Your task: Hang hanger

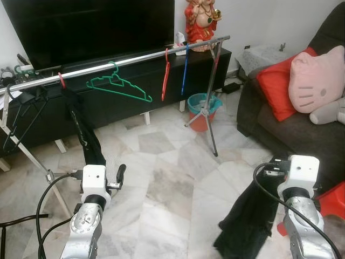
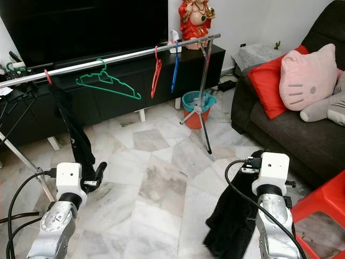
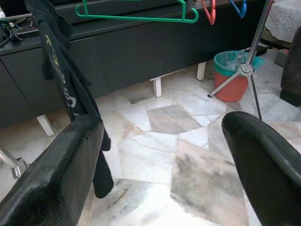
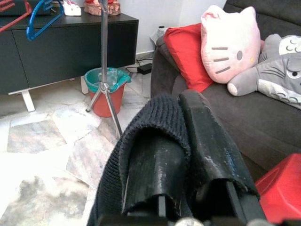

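Right gripper pinches a black garment low at my right; left gripper gapes wide. I see the green hanger on the far rail.

home living room | television | sofa | marble floor

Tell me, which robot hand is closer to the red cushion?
Right. The right gripper, holding a black garment, is just before the red cushion; the left gripper is across the floor.
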Tool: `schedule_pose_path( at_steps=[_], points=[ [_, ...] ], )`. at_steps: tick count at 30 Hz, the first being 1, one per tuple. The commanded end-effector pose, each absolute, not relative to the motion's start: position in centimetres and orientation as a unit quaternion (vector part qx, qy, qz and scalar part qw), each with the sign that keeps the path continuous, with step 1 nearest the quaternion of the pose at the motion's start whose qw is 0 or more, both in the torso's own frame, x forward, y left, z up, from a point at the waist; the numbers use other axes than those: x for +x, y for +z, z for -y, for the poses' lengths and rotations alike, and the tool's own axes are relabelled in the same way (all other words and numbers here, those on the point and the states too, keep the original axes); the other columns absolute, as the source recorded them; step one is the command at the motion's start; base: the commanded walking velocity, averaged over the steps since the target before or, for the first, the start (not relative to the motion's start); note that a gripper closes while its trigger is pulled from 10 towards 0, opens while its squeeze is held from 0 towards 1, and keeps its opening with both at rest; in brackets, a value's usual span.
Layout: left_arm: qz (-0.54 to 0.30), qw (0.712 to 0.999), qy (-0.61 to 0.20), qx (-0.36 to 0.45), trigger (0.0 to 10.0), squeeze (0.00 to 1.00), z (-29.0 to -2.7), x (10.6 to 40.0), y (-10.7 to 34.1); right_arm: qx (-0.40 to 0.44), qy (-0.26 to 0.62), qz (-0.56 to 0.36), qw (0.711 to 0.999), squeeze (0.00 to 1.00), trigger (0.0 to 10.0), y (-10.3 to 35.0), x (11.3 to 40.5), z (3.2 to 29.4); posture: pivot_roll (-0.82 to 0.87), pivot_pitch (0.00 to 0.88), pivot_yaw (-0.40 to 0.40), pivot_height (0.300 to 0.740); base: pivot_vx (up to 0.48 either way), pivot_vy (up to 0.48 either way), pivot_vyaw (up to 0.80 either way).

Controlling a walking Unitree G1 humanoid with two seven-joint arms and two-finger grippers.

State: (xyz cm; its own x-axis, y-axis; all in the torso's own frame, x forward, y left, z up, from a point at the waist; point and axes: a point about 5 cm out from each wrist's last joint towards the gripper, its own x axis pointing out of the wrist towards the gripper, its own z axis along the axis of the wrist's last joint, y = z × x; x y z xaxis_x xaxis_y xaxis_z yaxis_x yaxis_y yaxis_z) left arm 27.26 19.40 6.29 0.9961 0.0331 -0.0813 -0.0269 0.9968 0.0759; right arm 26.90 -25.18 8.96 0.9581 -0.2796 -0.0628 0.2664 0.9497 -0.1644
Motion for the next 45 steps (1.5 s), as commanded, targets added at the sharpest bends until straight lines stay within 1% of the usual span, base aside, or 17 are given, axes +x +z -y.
schedule_pose_path(
  at_steps=[1,4,17,45],
  points=[
    [-0.043,0.998,0.013,0.034,10.0,0.00,-19.4,27.4,6.5,-0.068,-0.151,-0.034,0.986,0.00,10.0,9.5,27.3,25.6,0.01,0.000,-0.004,0.740,0.000,0.000,-0.48],
    [-0.042,0.998,0.013,0.033,10.0,0.00,-19.3,27.5,6.5,-0.068,-0.150,-0.034,0.986,0.00,10.0,9.5,27.3,25.5,0.01,0.000,-0.006,0.740,0.000,0.000,-0.48],
    [-0.040,0.998,0.016,0.034,10.0,0.00,-19.6,27.5,6.6,-0.071,-0.144,-0.025,0.987,0.00,10.0,9.5,27.6,25.1,0.01,0.000,-0.001,0.740,0.000,0.000,0.00],
    [-0.037,0.998,0.019,0.036,10.0,0.00,-19.8,27.5,6.8,-0.069,-0.151,-0.040,0.985,0.00,10.0,8.7,27.4,25.1,0.02,0.000,-0.001,0.740,0.278,0.000,0.00]
  ],
)
